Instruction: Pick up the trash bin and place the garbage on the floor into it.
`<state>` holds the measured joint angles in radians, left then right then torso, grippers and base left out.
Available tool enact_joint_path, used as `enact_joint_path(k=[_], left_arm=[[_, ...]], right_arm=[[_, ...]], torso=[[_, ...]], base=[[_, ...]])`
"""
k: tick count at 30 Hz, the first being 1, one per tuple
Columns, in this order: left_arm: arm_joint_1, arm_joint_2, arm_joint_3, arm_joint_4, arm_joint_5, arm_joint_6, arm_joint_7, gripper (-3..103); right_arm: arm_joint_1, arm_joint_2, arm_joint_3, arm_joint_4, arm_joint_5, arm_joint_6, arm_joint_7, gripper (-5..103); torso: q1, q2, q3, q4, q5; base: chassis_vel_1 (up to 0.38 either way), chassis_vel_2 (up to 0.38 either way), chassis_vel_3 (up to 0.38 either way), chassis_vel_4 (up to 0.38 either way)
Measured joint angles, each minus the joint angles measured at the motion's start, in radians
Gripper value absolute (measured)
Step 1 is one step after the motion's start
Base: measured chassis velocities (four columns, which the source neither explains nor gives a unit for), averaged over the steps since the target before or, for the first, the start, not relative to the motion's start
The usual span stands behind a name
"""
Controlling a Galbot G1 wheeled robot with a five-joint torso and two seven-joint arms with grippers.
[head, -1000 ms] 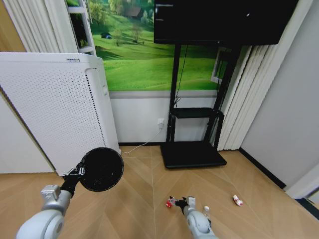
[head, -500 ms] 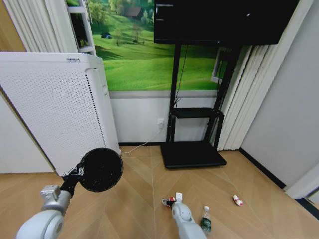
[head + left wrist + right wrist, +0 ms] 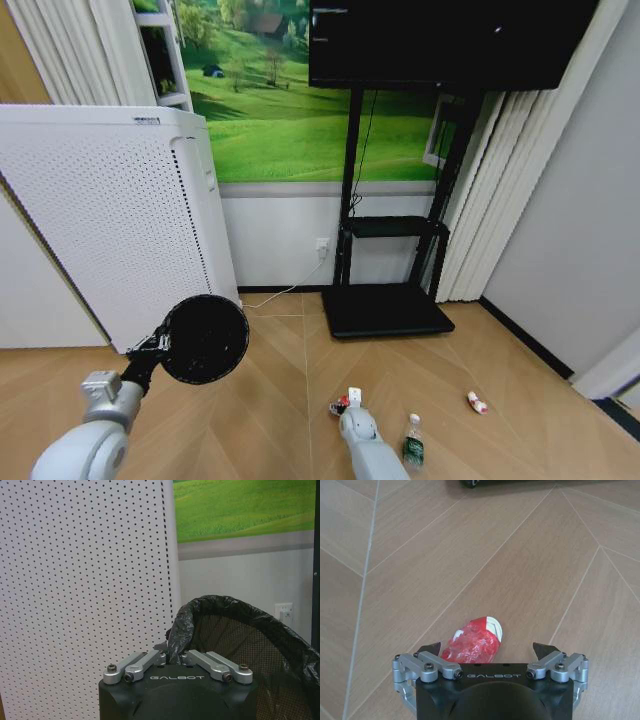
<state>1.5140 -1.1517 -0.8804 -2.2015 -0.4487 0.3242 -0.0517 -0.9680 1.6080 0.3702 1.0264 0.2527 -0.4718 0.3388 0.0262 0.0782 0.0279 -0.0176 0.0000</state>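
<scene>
On the left, the white perforated cabinet (image 3: pixel 110 215) stands against the wall. In front of its lower right corner, the left hand (image 3: pixel 174 656) holds the trash bin (image 3: pixel 204 339) up off the floor. The left wrist view shows its fingers pinched together on the bin's rim, with the black liner (image 3: pixel 181 625) bunched between them. The bin is tipped so its dark mouth faces the head camera. That tilt probably keeps the opening ready to receive litter from the other arm.

Right of the bin, and lower, the right hand (image 3: pixel 488 652) is down at the wooden floor (image 3: pixel 280 400). This is in front of the black TV stand's base (image 3: pixel 385 310). Its fingers are spread wide, one on each side of the crumpled red wrapper (image 3: pixel 471 642). The wrapper lies on the floor between them and is not yet gripped, as far as can be seen. The wide spread suits straddling a soft, irregular piece before closing on it.

Just right of that arm, a small clear bottle with a green label (image 3: pixel 412 442) lies on the floor. Farther right again, toward the grey wall, rests a red-and-white piece (image 3: pixel 477 402). Both sit well apart from the bin and wait to be collected.
</scene>
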Motion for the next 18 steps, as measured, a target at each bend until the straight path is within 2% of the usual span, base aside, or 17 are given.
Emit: enact_joint_path(k=[12,14,18], left_arm=[[-0.005,0.003,0.003,0.001,-0.001,0.001,0.0,7],[-0.006,0.003,0.004,0.0,-0.002,0.004,0.0,7],[-0.009,0.007,0.006,-0.002,-0.004,0.006,0.0,7]], right_arm=[[0.022,0.003,-0.014,-0.057,-0.023,0.035,-0.008,100],[0.027,0.002,-0.014,-0.068,-0.035,0.041,-0.008,103],[0.043,0.002,-0.012,-0.101,-0.063,0.058,-0.002,85]], torso=[[0.0,0.0,0.0,0.0,0.0001],[0.0,0.0,0.0,0.0,0.0],[0.0,0.0,0.0,0.0,0.0]], base=[[0.0,0.0,0.0,0.0],[0.0,0.0,0.0,0.0],[0.0,0.0,0.0,0.0]])
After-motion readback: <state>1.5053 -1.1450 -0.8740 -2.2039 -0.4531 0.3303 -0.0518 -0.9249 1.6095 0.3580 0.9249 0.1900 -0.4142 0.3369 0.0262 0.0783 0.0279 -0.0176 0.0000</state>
